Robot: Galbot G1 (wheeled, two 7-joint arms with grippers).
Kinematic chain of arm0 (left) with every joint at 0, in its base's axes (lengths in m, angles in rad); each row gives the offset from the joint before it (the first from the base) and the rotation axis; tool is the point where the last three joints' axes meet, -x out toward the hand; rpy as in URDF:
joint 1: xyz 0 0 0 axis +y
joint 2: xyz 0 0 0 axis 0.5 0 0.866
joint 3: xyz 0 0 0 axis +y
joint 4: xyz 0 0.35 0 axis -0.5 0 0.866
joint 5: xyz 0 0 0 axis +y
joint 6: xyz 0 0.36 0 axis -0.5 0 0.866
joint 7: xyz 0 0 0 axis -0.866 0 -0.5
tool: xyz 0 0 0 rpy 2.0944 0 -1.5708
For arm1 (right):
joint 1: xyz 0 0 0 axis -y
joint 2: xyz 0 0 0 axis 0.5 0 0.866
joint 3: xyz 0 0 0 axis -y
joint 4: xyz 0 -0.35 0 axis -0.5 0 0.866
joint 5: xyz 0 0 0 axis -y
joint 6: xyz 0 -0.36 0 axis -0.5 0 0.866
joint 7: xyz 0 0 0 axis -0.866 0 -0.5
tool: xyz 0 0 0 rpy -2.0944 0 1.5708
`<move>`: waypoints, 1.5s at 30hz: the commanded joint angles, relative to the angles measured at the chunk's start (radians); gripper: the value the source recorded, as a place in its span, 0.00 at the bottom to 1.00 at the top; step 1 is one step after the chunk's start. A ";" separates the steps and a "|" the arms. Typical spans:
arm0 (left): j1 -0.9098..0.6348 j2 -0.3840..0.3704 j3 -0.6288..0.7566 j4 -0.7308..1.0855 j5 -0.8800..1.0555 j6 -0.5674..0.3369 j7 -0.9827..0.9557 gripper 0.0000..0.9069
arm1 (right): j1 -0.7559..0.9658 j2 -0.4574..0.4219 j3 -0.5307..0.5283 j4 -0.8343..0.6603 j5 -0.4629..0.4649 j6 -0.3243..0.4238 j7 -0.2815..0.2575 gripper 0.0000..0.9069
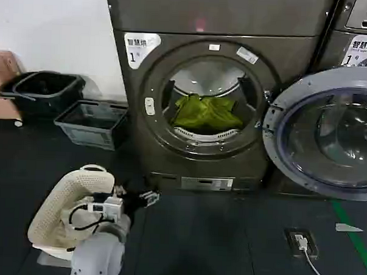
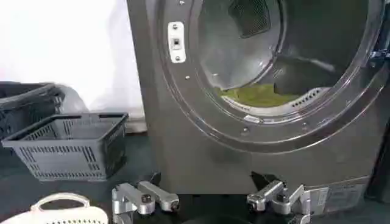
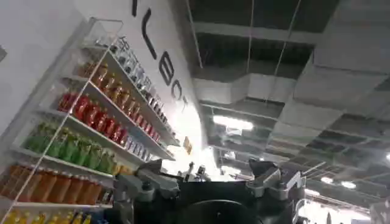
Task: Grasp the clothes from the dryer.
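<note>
One bundle of clothes [image 1: 206, 112] is seen inside the drum of the dryer [image 1: 170, 155], at 6 o'clock of the round mouth, with the glass door [image 1: 330, 135] swung out at 3 o'clock. The left gripper [image 2: 210, 201] is held low before the dryer's front, jaws spread wide and empty. The right gripper [image 3: 210, 182] is pointed up at a ceiling, jaws likewise wide, beside shelves of bottles [image 3: 79, 134].

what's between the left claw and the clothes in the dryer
In the head view, bare dark floor, then the dryer's front panel and drum rim, separate the open left claw from the clothes. Nothing blocks the mouth.
</note>
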 commanded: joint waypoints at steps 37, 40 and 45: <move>0.008 -0.001 0.007 0.002 -0.001 0.049 0.006 1.00 | 0.010 0.002 0.002 -0.037 0.023 0.038 0.032 1.00; 0.007 -0.001 0.007 0.002 -0.001 0.049 0.007 1.00 | 0.010 0.002 0.002 -0.037 0.024 0.037 0.033 1.00; 0.007 0.000 0.006 0.004 -0.003 0.049 0.007 1.00 | 0.010 0.002 0.002 -0.038 0.024 0.037 0.033 1.00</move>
